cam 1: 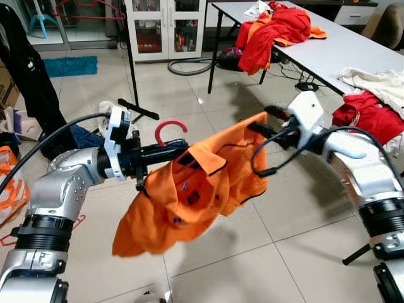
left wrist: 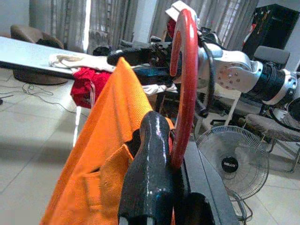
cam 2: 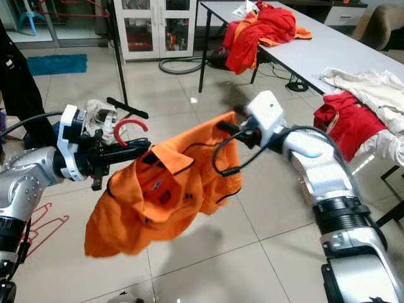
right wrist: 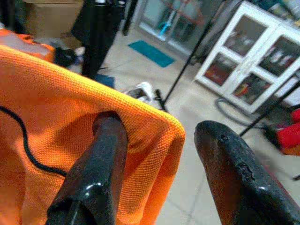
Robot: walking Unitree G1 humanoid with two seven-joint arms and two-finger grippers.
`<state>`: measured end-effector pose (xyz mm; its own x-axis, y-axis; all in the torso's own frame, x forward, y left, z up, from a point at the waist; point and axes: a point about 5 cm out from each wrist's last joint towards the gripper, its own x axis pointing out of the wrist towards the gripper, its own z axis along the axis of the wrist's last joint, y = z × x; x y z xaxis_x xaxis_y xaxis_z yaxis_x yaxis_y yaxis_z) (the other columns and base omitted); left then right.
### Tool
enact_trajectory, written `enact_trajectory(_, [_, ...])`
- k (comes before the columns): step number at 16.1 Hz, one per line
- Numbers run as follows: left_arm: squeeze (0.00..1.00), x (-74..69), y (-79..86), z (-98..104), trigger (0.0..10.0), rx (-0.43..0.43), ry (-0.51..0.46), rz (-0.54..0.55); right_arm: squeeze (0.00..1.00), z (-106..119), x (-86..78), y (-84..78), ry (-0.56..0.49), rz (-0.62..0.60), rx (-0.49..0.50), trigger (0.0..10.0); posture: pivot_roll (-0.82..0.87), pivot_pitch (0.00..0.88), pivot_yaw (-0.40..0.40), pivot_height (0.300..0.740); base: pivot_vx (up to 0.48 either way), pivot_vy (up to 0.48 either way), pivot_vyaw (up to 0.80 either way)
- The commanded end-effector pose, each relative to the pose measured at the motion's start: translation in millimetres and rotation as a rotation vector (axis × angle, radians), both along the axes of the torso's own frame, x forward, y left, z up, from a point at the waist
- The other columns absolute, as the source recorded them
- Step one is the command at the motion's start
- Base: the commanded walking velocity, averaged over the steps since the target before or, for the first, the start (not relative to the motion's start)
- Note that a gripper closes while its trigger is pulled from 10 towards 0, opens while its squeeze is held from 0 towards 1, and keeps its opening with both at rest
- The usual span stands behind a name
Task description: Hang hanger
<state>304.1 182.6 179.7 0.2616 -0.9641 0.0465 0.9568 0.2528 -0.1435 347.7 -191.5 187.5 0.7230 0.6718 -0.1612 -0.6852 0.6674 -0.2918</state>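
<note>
An orange polo shirt (cam 1: 196, 183) hangs on a red hanger whose hook (cam 1: 170, 128) sticks up out of the collar. My left gripper (cam 1: 165, 151) is shut on the hanger's neck just below the hook (left wrist: 183, 70), holding it in mid-air over the tiled floor. My right gripper (cam 1: 268, 123) is at the shirt's far shoulder. Its fingers stand open, and the orange fabric (right wrist: 70, 93) drapes over one finger (right wrist: 105, 145) while the other finger (right wrist: 229, 164) is clear of it. The hanger's arms are hidden inside the shirt.
A black clothes-rack pole (cam 1: 129, 57) with its foot (cam 1: 139, 108) stands ahead on the left, with a black garment (cam 1: 28, 76) hanging beside it. A white table (cam 1: 353, 50) with red and orange clothes (cam 1: 271, 31) runs along the right. A red hanger (cam 1: 12, 237) lies on the floor.
</note>
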Motion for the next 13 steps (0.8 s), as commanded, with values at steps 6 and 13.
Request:
enact_trajectory(6, [0.00,-3.9,20.4,4.0,0.0,0.023,-0.005,0.031,1.00,19.4,-24.5,-77.4,0.150,-0.018,-0.057,10.0,-0.08,0.000,-0.063,0.740,0.000,0.000,0.00])
enact_trajectory(13, [0.00,-2.8,20.9,4.5,0.0,0.022,-0.009,0.042,0.00,-2.2,-54.2,-60.0,0.311,0.211,-0.088,10.0,-0.07,0.000,-0.071,0.740,0.000,0.000,0.00])
